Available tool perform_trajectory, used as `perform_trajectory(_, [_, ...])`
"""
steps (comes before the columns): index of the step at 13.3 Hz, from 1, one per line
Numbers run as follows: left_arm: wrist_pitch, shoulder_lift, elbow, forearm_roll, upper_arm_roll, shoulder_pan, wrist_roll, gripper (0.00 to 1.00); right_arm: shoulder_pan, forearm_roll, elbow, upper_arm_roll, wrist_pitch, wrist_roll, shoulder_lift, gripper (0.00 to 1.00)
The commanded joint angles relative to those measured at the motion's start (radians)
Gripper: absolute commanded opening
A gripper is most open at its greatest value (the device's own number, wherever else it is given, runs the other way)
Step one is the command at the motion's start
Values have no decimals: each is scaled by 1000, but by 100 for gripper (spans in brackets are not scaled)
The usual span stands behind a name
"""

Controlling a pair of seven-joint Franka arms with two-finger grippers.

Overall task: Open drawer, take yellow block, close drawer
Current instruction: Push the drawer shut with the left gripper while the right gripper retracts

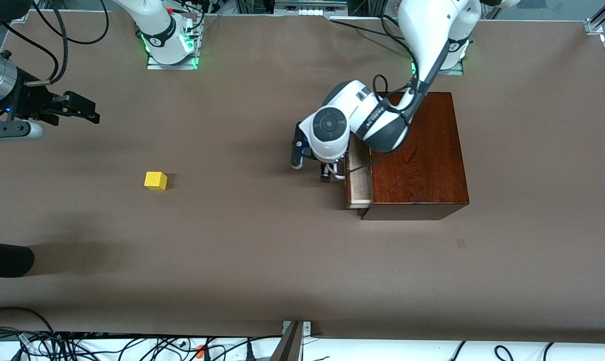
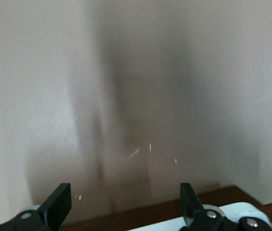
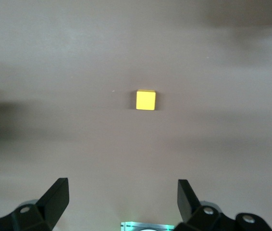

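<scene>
Wooden box (image 1: 422, 155), toward the left arm's end of the table. Drawer (image 1: 358, 175) slightly out, left gripper (image 1: 331, 173) at its front, fingers spread. Right gripper (image 1: 81, 108) waits (fingers apart) at the right arm's edge. Yellow block (image 1: 155, 180) on open tabletop.

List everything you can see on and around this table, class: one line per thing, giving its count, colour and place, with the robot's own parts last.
Table: one, brown top, under everything.
Wooden box: one, dark reddish-brown, toward the left arm's end of the table.
Drawer: one, pale wood inside, pulled partly out of the wooden box.
Yellow block: one, bright yellow, on the bare table toward the right arm's end, apart from the wooden box.
Cables: several, mostly black, along the table's edges.
Left gripper: one, black fingers, open, at the drawer's front.
Right gripper: one, black fingers, open, over the table at the right arm's end, waiting.
</scene>
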Motion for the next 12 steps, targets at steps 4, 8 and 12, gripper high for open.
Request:
perform_trajectory(4, [-71,-44,-5,44,1,50,20,100,24,-82,63,26,-38,28,6,100])
perform_trajectory(8, [-83,-54,-5,45,2,51,20,100,21,-82,63,24,-21,25,15,100])
perform_trajectory(12, [-118,-65,-3,85,2,53,16,100,15,-73,61,18,-35,27,9,100])
